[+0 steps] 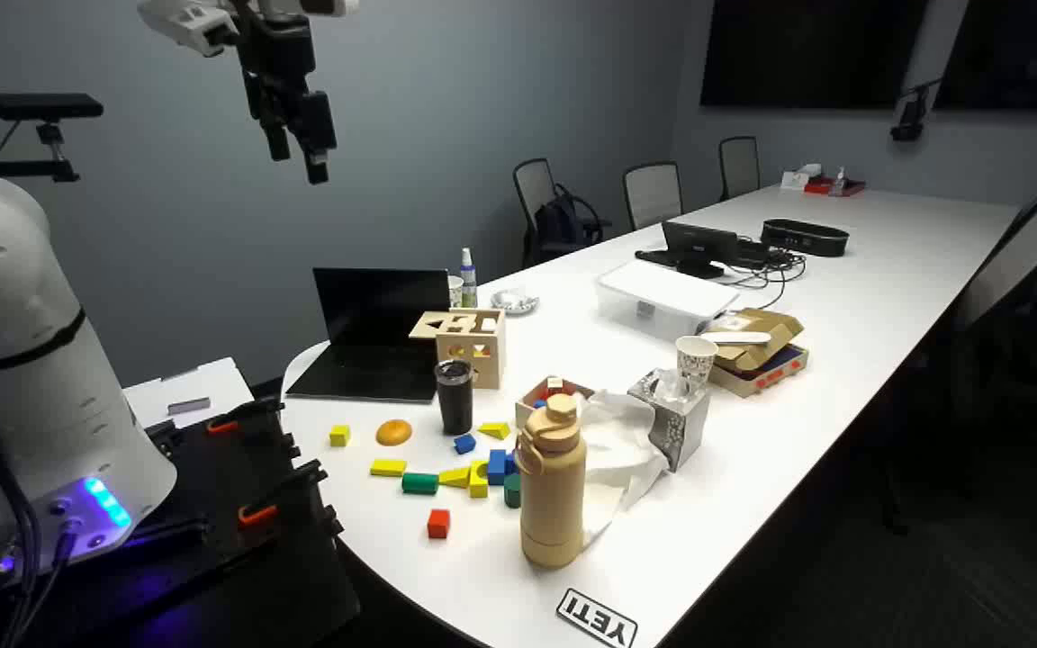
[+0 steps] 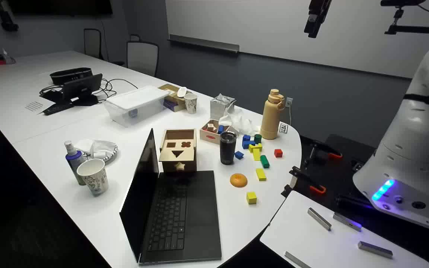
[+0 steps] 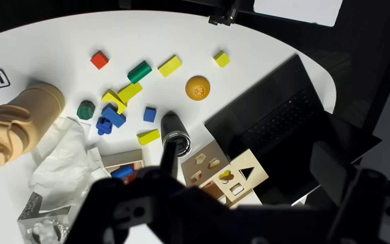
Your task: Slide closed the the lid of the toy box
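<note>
The toy box is a light wooden shape-sorter cube on the white table; it also shows in an exterior view and in the wrist view. Its lid is a flat wooden panel with cut-out shapes. It sits partly slid out, overhanging the box toward the laptop, in both exterior views. Part of the box top is uncovered, with blocks inside. My gripper is high above the table, apart from the box. In the wrist view its fingers are wide apart with nothing between them.
An open black laptop stands close beside the box, under the lid's overhang. A dark tumbler stands at another side. Several coloured blocks, an orange dome, a small wooden tray, a tan bottle and a tissue box are nearby.
</note>
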Controlling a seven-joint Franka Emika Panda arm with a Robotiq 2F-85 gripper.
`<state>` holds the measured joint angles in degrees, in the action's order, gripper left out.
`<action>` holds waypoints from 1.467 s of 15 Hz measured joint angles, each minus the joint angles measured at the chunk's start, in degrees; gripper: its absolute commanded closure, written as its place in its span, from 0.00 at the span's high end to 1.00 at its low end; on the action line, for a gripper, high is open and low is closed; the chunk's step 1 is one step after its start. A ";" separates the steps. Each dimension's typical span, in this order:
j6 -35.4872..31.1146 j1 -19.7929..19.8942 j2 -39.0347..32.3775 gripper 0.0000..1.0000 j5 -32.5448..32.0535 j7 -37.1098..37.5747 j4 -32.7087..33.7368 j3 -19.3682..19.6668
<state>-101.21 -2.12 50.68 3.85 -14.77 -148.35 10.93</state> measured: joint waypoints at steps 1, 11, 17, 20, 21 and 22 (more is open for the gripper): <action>0.00 0.00 0.00 1.00 0.00 0.00 0.00 0.00; -4.76 0.04 -1.88 1.00 2.15 4.73 -0.19 -2.64; -19.63 -1.27 -12.92 1.00 7.74 24.37 -0.97 -18.91; -27.95 -1.43 -21.12 1.00 6.69 35.07 -0.02 -27.17; -30.50 -1.37 -24.37 1.00 5.36 38.68 0.68 -29.33; -32.90 -1.36 -27.79 1.00 4.05 41.99 1.49 -30.94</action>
<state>-134.11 -3.48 22.89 7.90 27.22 -146.86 -20.01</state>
